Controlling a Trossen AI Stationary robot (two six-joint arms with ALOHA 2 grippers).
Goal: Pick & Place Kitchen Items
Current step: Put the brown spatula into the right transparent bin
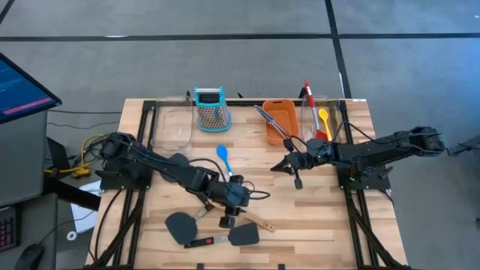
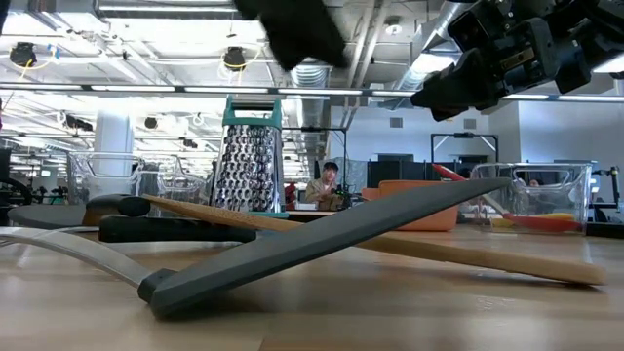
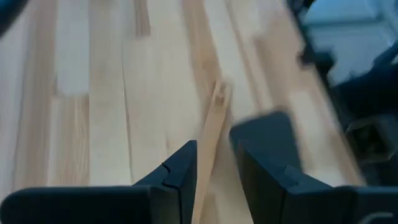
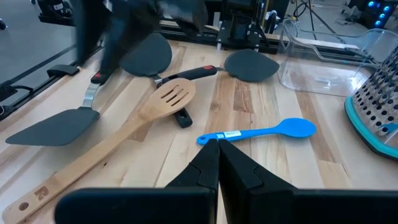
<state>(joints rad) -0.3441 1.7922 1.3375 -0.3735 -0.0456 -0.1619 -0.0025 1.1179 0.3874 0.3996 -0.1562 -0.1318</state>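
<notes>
A wooden slotted turner (image 4: 127, 130) lies on the table among black spatulas (image 1: 180, 225) (image 1: 244, 236). Its head rests on a black handle, and its handle end (image 1: 266, 226) points toward the near right. My left gripper (image 1: 229, 216) hangs over the turner's handle. In the left wrist view its fingers stand apart and the handle (image 3: 210, 134) shows on the table through the gap. The low view has that gripper (image 2: 292, 34) well above the utensils. A blue spoon (image 1: 223, 157) lies mid-table. My right gripper (image 4: 217, 155) is shut, holds nothing and hovers right of centre (image 1: 296, 178).
At the far edge stand a teal-topped grater (image 1: 210, 109), an orange tub (image 1: 281, 120) with a long utensil across it, and clear bins (image 1: 171, 124) (image 1: 331, 109). The right bin holds a red spoon (image 1: 307, 97) and a yellow spoon (image 1: 324, 118). Bare wood lies at the near right.
</notes>
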